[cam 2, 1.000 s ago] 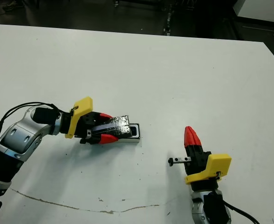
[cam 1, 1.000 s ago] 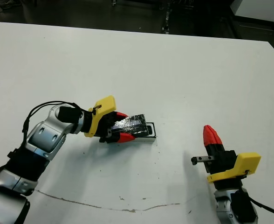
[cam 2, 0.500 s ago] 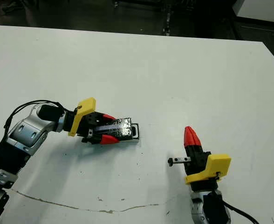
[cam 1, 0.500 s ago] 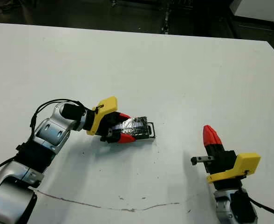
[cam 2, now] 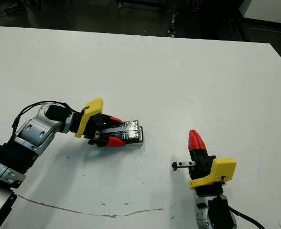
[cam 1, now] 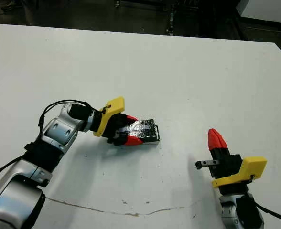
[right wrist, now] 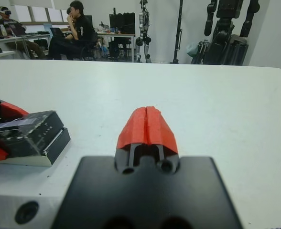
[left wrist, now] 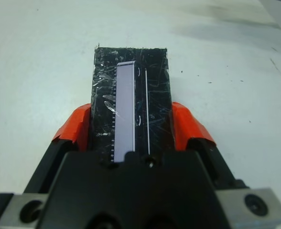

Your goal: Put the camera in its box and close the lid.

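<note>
— So, where is the lid (cam 1: 141, 128) found?

— It is pinched between the two red fingers (left wrist: 74, 129) of the left claw (cam 1: 131, 130), which are pressed against its long sides. The black crinkled slab, with its pale reflective strip facing up, is laid flat over the box (cam 1: 152, 139), a little left of the middle of the white worktop (cam 1: 188, 71).

— Is the box itself seen?

— Only partly. A white strip of its wall is visible under the lid in the head views, along with a bit of its end beyond the lid's far edge. In the right wrist view the lid (right wrist: 28, 131) is shown resting on top of the box (right wrist: 49, 151), slightly askew, with the white rim exposed on one side. Whether the lid is fully seated cannot be told.

— And the camera?

— It cannot be made out in any view; the inside of the box is covered.

— How is the right claw (cam 1: 217, 137) held?

— Its red fingertips are pressed together into a single point, with nothing between them. It is held level above the worktop near the robot, well apart from the box and to its right.

— Anything beyond the worktop?

— People (right wrist: 76, 28) are seated at desks in the background of the right wrist view.
</note>
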Action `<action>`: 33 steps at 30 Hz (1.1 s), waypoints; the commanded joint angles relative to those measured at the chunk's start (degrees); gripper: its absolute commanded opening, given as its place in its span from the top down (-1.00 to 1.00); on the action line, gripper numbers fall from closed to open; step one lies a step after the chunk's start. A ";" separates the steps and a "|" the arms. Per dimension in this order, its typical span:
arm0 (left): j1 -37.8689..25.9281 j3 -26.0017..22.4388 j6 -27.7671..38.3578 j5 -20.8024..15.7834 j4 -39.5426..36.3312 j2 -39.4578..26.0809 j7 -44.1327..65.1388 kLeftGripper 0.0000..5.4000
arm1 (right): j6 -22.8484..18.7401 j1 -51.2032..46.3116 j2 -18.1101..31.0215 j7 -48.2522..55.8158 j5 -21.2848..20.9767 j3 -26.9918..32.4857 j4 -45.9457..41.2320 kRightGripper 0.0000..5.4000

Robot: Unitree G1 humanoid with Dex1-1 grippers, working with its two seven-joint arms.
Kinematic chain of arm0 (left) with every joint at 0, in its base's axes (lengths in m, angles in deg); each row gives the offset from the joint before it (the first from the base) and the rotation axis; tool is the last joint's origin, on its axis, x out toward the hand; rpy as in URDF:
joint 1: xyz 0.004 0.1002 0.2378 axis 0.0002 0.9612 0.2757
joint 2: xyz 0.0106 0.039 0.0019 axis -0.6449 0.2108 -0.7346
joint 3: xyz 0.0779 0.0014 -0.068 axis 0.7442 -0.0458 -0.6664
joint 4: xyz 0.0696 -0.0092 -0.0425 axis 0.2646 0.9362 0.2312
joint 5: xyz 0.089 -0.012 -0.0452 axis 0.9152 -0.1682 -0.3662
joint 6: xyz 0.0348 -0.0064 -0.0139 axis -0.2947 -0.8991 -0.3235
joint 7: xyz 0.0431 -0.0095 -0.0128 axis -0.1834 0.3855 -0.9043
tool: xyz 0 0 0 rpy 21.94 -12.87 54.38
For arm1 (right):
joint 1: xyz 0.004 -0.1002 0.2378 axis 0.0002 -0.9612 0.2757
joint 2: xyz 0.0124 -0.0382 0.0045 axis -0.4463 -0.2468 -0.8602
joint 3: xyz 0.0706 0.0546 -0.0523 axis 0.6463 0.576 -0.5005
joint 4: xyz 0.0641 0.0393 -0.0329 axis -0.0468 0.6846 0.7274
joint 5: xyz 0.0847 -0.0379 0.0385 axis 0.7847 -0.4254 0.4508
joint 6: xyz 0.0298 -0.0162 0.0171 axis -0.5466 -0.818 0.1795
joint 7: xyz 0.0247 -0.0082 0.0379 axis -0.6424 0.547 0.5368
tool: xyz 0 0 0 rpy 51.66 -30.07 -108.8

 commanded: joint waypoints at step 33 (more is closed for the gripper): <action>1.12 13.15 0.05 15.29 -3.55 2.85 -3.85 -0.51 | -0.71 -0.57 0.10 -0.75 0.95 0.06 -0.28 1.00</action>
